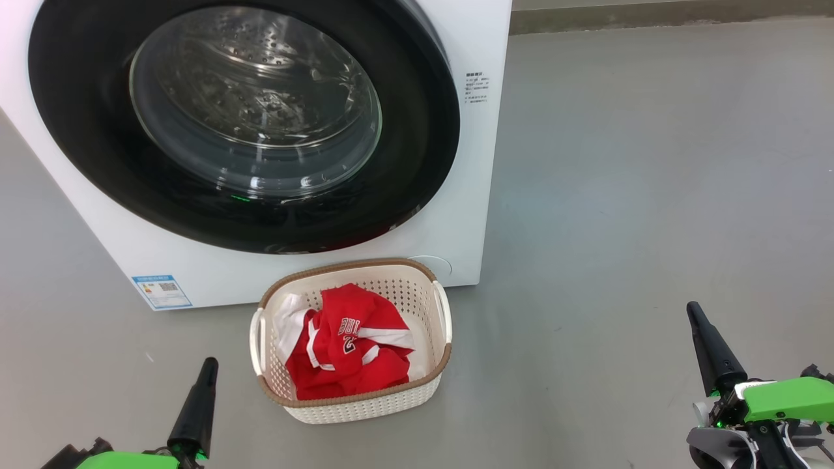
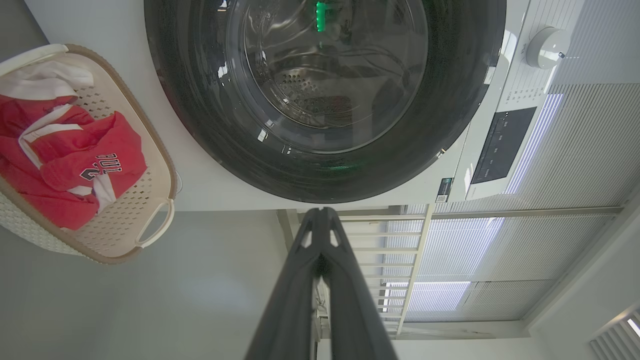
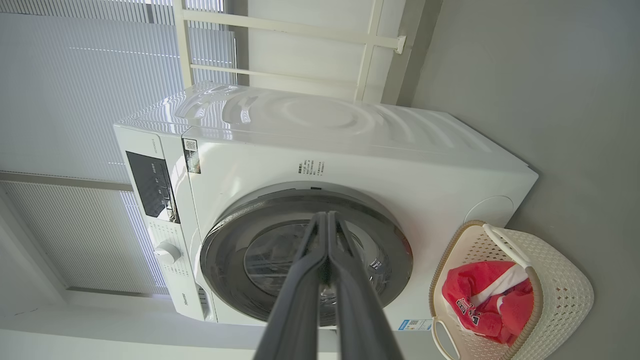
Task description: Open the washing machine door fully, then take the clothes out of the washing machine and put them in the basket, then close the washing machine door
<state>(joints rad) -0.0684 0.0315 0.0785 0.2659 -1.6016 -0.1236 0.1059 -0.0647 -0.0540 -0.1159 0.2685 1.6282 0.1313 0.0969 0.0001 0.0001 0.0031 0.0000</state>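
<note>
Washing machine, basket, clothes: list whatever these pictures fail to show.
- Head view: the washing machine top is cut off by the upper edge.
- Head view: the drum lower part, behind dark reflections on the washing machine door.
- Head view: the blue label print is too small to read.
- Head view: the clothes underside, hidden by folds and the basket wall.

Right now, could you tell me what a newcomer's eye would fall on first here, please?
The bright red basketball jersey lies bunched in the small cream perforated plastic basket on the grey floor. Behind it, the glossy black round door of the big white washing machine is shut.
</note>
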